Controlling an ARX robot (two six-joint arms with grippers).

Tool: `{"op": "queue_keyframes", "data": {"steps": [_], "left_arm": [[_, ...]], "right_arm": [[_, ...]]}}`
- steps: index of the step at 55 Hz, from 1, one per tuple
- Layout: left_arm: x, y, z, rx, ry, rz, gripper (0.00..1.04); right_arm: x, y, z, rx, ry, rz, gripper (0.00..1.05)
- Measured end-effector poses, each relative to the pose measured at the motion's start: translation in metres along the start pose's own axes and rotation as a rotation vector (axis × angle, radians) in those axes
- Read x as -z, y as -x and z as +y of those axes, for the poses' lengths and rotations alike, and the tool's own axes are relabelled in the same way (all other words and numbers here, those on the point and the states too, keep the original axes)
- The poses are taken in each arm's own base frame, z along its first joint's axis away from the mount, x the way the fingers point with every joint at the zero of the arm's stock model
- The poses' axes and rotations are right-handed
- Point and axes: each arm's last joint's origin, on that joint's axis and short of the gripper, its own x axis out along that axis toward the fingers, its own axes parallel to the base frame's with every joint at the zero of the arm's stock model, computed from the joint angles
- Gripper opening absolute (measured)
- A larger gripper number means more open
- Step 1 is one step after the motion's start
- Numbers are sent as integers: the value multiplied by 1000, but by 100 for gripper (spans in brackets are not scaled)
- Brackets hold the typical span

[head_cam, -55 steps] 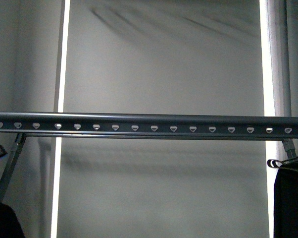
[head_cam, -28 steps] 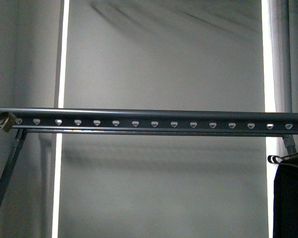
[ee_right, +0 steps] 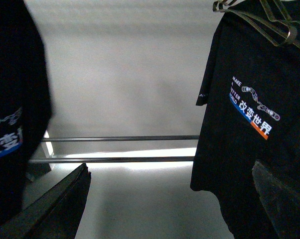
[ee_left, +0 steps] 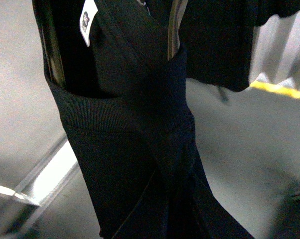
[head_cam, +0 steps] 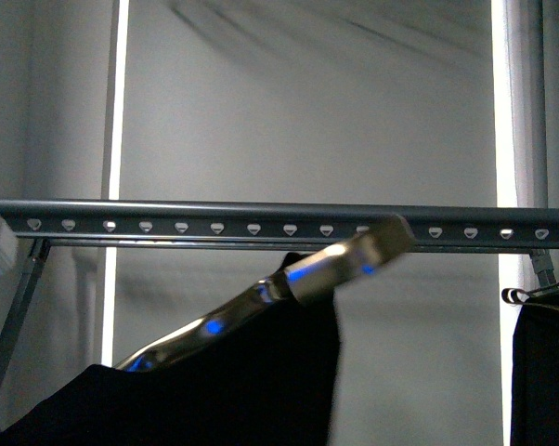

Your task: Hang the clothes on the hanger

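A flat grey wall panel (head_cam: 307,111) fills the frame, edged by a bright vertical light strip (head_cam: 115,102) at left and a second strip (head_cam: 504,102) at right. Far right hang pale folds (head_cam: 551,93), possibly a curtain. Soft diagonal shadows (head_cam: 261,37) cross the top.

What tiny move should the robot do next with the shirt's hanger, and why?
Probably lift the gold hanger a little higher, then over the rail. Its blurred top end sits at the rail's lower edge, not hooked on, with the black T-shirt hanging below.
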Motion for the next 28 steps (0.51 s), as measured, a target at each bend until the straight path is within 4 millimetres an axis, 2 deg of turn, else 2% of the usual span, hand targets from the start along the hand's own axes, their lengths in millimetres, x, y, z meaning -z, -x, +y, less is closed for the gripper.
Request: {"op": "queue_keyframes", "data": {"steps": [12,20,28], "left_arm": [[-21,-25,11,-34,-592,-22,5],[-30,-41,15,-36,-807,-64,5],[-30,-44,15,-36,-872,-68,5]], "right_arm": [[0,0,0,0,0,0,97],[0,0,0,-1,0,0,97],[0,0,0,0,0,0,97]]}}
